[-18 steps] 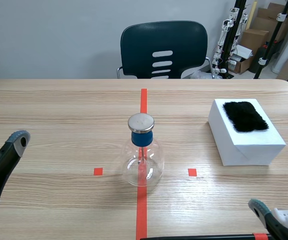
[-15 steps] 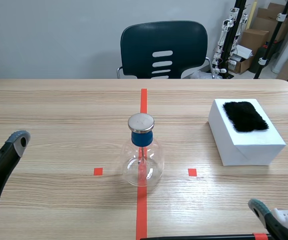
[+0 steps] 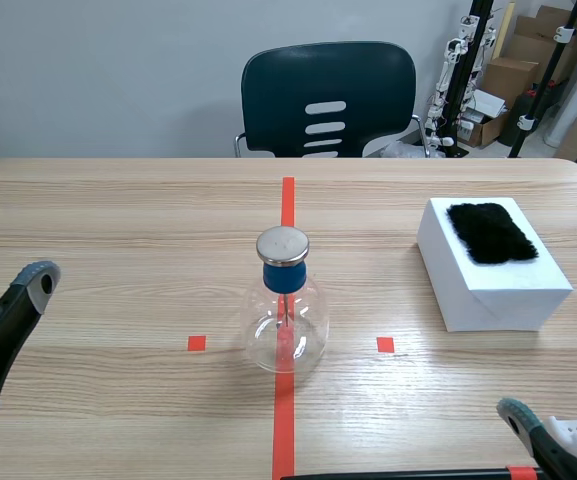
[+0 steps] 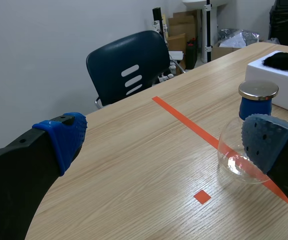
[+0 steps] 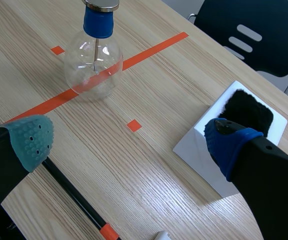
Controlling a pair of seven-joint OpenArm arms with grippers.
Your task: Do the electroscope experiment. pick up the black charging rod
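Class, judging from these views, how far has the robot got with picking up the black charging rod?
Done: nothing yet; the black charging rod lies flat on the table. In hand: the right gripper is open high above the table, not yet over the rod, gripping nothing; the left gripper is open and empty. Left: descend, close on the rod, lift it.

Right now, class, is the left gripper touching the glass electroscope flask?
Apart. The scene view shows bare table between the left gripper and the electroscope flask; the left wrist view's overlap is only line of sight.
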